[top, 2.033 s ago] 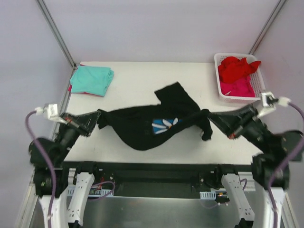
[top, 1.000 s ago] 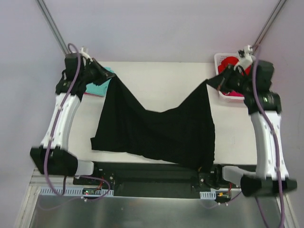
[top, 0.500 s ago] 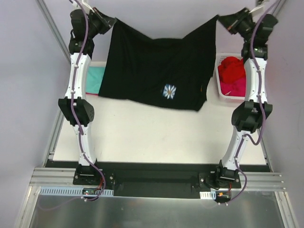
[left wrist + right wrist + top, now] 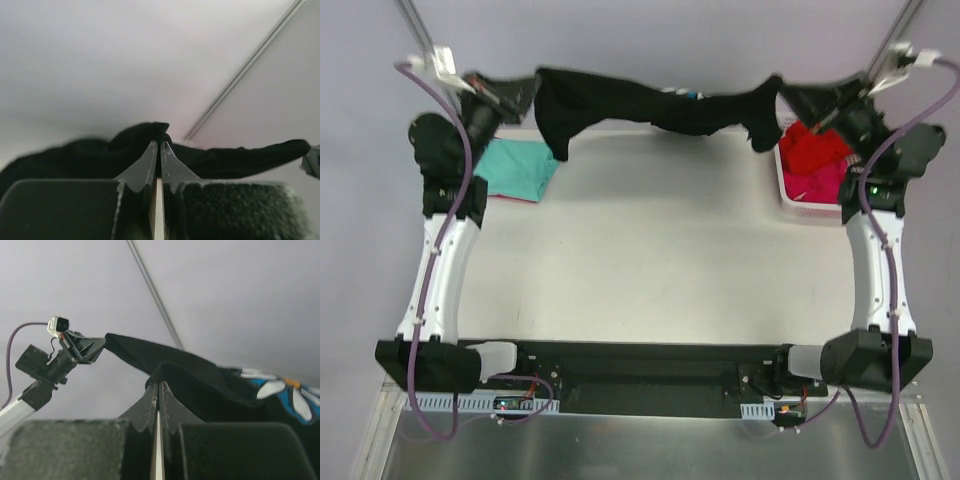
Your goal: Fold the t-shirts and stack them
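Two grippers share one load here: we hold the black t-shirt (image 4: 660, 105) strung between them across the top of the overhead frame, above the far edge of the table (image 4: 660, 270). Our left gripper (image 4: 528, 93), in the upper left, has its fingers pressed together on a bunched end of the cloth, and its wrist view shows black fabric pinched right at the tips. Our right gripper (image 4: 788, 100), in the upper right, is clamped on the opposite end in the same way, with the flower print (image 4: 280, 390) showing at the right of its wrist view. Between the two holds the shirt sags and twists like a rope instead of hanging flat, and a loose flap dangles near each gripper. We judge it light, limp and easy to grip, so it will keep no shape of its own and will bunch wherever we leave slack. To lay it flat, we think the holds belong at matching corners, shoulders or hem, kept well apart so the cloth stays taut as it comes down. A folded teal t-shirt (image 4: 515, 170) lies at the left of the table. A red t-shirt (image 4: 812, 148) and a pink t-shirt (image 4: 810, 185) sit crumpled in the white slotted basket (image 4: 810, 210) at the right, not yet folded.
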You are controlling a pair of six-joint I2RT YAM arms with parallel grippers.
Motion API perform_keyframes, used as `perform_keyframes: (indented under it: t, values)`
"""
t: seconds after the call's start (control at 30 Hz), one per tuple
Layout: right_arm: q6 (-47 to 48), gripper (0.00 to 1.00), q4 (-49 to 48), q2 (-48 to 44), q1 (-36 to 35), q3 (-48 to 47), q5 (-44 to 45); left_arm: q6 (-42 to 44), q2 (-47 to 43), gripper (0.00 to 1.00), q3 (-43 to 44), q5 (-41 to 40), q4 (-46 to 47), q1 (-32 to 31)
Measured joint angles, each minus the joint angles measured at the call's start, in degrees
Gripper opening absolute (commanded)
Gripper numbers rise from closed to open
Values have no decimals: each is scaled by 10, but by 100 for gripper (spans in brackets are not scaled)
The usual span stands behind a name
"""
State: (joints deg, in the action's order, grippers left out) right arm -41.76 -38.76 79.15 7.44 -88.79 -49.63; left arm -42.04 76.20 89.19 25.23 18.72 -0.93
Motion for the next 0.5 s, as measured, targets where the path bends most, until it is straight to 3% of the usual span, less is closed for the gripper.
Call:
perform_keyframes:
  t: [0.13,0.3,0.4,0.5]
  values:
    - [70,0,87,-98,-16,205,-11,7,-101,0,-264,-9,47,-5]
    - [129,0,231,-110,-47,410,12,0,-106,0,-532,-19,48,-19]
    - [154,1,323,-113,-110,514,44,-19,-111,0,-631,-20,37,-38]
    - [178,0,406,-142,-175,563,73,-24,-154,0,-665,-29,1,-75]
